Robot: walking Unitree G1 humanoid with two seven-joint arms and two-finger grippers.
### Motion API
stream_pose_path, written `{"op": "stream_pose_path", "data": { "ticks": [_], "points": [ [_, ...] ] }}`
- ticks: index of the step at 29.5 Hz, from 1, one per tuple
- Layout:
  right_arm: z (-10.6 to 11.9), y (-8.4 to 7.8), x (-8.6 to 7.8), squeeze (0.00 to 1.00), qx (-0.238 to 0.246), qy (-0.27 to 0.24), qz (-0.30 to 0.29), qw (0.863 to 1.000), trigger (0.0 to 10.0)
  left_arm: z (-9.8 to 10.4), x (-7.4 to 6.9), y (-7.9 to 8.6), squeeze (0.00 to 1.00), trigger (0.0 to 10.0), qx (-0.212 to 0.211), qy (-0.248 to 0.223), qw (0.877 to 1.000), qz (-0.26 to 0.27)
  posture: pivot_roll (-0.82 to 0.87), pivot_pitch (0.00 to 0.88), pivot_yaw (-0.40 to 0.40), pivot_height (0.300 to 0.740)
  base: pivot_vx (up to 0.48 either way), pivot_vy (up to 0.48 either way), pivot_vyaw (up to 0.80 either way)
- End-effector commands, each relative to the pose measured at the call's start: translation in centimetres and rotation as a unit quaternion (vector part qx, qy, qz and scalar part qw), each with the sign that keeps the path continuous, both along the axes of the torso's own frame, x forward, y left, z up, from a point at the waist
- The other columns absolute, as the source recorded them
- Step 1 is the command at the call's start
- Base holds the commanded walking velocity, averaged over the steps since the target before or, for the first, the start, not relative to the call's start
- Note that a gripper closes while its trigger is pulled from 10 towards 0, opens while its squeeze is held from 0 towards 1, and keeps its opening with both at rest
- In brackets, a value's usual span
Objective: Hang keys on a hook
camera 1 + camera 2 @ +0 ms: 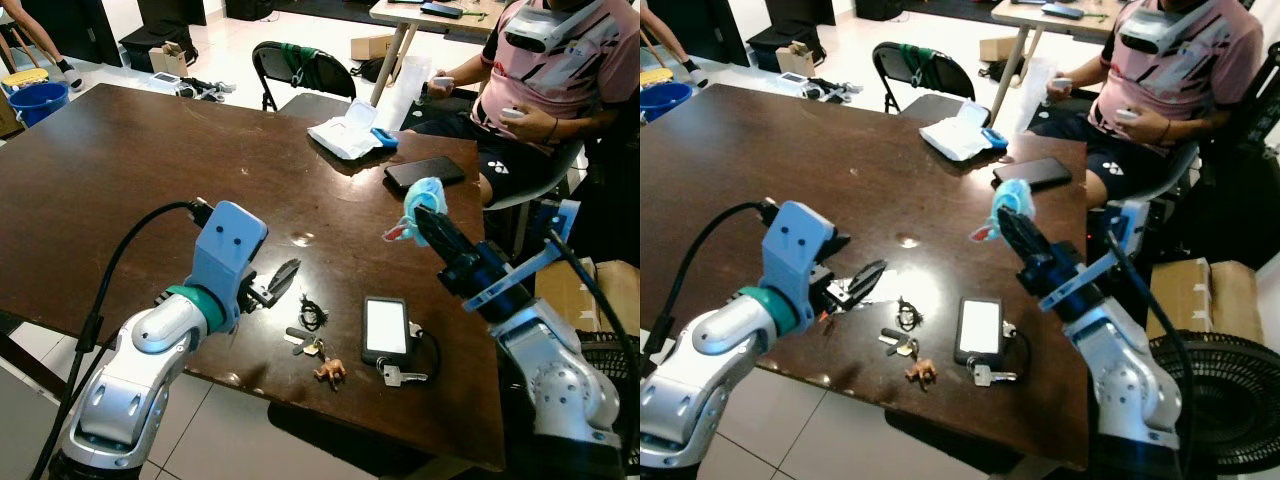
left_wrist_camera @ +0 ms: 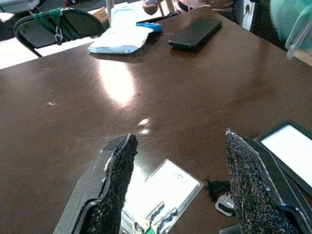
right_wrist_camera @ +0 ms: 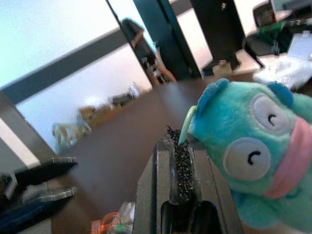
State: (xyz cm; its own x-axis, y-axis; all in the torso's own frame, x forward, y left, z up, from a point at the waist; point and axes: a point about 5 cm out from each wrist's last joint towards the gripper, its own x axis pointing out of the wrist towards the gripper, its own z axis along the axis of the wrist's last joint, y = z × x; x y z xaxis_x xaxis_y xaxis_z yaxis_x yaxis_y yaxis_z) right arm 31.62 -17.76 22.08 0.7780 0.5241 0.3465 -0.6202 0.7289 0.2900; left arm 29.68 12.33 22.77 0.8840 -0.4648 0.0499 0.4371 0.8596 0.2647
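Two tools are raised over the brown counter (image 1: 120,190). The right tool (image 1: 420,215) is clenched on a teal plush charm (image 1: 424,192) with a pale loop, held high, apparently as the hook. The left tool (image 1: 283,278) is spread wide off to the left of the keys (image 1: 308,345), which lie near the counter's front edge beside a phone (image 1: 386,329), presumably ready for a grasp.

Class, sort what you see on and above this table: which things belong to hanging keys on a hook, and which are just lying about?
Part of the job:
- keys with small charm, near the table's front edge
- left hand, open, off to the left of them
- right hand, shut on turquoise plush keychain

Lying about:
- lit phone
- dark phone
- white packet
- folding chair
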Motion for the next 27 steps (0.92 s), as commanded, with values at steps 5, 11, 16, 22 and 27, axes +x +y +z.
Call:
{"op": "stream_pose_path", "data": {
  "ticks": [5, 11, 16, 22, 27],
  "points": [
    [-2.4, 0.4, 0.0, 0.00, -0.066, 0.035, -0.002, 0.997, 10.0, -1.4, -1.1, -0.6, 0.00, 10.0, 0.034, 0.031, 0.997, -0.058, 0.04, 0.118, 0.094, 0.740, 0.000, 0.000, 0.00],
    [-2.9, -1.3, 0.5, 0.00, -0.083, 0.049, -0.037, 0.995, 10.0, -5.3, -3.1, -2.3, 0.00, 10.0, 0.097, 0.155, 0.973, -0.143, 0.03, 0.097, 0.110, 0.740, 0.000, 0.000, 0.00],
    [-3.2, -2.0, 0.8, 0.00, -0.091, 0.054, -0.052, 0.993, 10.0, -7.6, -3.4, -3.7, 0.00, 10.0, 0.128, 0.199, 0.960, -0.151, 0.03, 0.078, 0.117, 0.740, 0.000, 0.000, 0.00],
    [-3.0, -2.8, 1.6, 0.00, -0.098, 0.052, -0.073, 0.991, 10.0, -9.6, -2.1, -6.7, 0.00, 10.0, 0.164, 0.215, 0.953, -0.137, 0.02, 0.055, 0.128, 0.740, 0.000, 0.000, 0.00],
    [-3.0, -2.9, 1.8, 0.00, -0.104, 0.048, -0.076, 0.991, 10.0, -10.6, -1.3, -6.4, 0.00, 10.0, 0.180, 0.229, 0.950, -0.115, 0.03, 0.055, 0.130, 0.740, 0.000, 0.000, 0.00]
  ]
}}
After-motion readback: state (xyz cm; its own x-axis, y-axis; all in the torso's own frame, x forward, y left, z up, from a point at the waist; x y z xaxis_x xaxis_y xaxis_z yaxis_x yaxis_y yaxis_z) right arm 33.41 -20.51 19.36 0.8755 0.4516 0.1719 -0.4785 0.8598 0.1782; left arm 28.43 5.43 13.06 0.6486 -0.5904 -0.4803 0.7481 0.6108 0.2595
